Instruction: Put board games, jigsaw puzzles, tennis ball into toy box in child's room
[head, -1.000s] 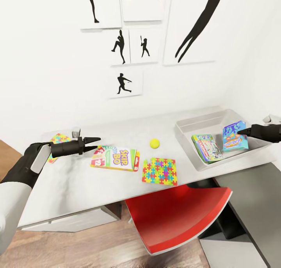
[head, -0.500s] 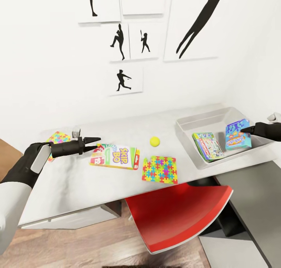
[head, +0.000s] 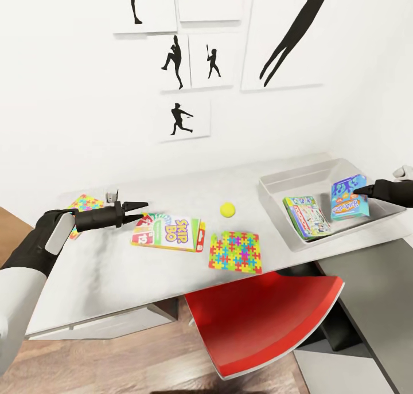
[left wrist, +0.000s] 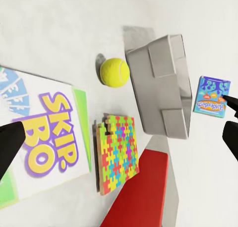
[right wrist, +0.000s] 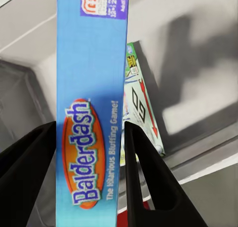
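In the head view, the left gripper hovers with fingers parted at centre-left, just left of the SKIP-BO box on the table. A tennis ball and a jigsaw puzzle lie mid-frame; a second puzzle lies at far left. At right, the toy box holds a green board game.

In the right wrist view, the right gripper clamps the blue Balderdash box.

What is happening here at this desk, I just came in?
A two-armed robot is tidying toys into the toy box. Its right gripper holds the blue Balderdash game over the box, where the green board game already lies. The left gripper hovers open by the SKIP-BO box. The tennis ball and two jigsaw puzzles lie on the table.
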`<state>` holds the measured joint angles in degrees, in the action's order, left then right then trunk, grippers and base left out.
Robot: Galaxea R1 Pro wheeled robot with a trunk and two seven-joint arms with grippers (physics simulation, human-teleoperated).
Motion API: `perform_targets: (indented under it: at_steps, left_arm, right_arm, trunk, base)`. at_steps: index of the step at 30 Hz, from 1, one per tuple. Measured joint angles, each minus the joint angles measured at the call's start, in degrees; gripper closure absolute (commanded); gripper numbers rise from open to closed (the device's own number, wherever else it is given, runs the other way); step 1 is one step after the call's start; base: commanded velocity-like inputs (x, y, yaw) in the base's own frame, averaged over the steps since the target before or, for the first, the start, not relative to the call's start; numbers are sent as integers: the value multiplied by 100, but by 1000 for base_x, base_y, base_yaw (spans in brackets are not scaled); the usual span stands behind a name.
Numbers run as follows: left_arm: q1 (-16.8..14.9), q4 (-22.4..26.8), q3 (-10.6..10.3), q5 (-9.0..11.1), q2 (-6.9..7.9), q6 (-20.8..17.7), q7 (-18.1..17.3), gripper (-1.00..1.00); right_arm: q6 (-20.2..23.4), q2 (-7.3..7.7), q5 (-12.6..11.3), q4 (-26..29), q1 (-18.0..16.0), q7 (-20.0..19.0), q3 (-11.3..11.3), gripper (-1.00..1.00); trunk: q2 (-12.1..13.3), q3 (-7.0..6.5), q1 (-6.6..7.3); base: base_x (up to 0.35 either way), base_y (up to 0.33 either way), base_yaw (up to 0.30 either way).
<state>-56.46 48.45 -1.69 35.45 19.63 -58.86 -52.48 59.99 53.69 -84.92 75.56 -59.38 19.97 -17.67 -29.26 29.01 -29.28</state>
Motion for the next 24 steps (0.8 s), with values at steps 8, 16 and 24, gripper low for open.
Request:
perform_targets:
  at_steps: [8, 16, 24]
  left_arm:
    - [0, 3, 7, 0, 0, -4, -1, -100]
    - [0, 145, 5, 2, -6, -12, 4, -100]
    - [0, 241, -4, 1, -8, -36, 9, -100]
  right_arm:
    - [0, -2, -4, 0, 0, 0, 1, 100]
    - [0, 9, -6, 0, 0, 0, -1, 100]
    - [0, 20, -48, 0, 0, 0, 0, 100]
  trunk:
    - [0, 0, 0]
    - [0, 11, 0]
    - [0, 74, -1]
  base:
    - [17, 0, 0]
    - [1, 0, 0]
    - [0, 0, 0]
